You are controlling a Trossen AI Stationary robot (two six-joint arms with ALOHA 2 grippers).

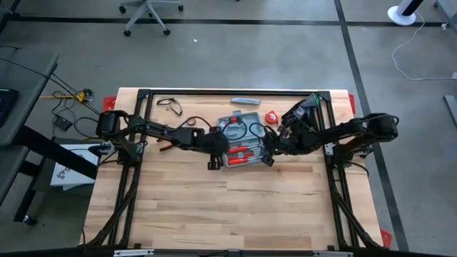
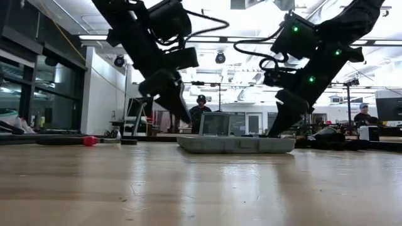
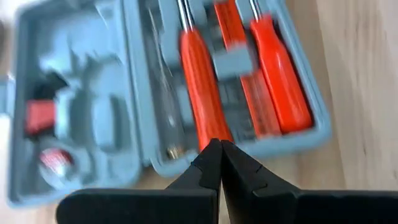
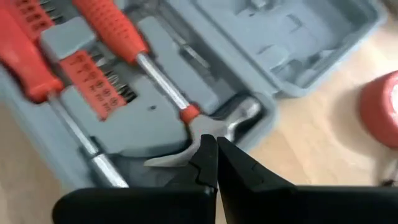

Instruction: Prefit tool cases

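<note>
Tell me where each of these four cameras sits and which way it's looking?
High view: above the table, looking straight down; both arms meet over the open tool case.
Low view: table height, looking level; both arms drop beside the tool case.
Left wrist view: on the left arm; shut left gripper over red handles.
Right wrist view: on the right arm; shut right gripper near the hammer.
All views share the case.

A: What lies on the wooden table near the top of the high view?
B: A round red thing, a slim grey-blue bar, and black-framed glasses at upper left.
</note>
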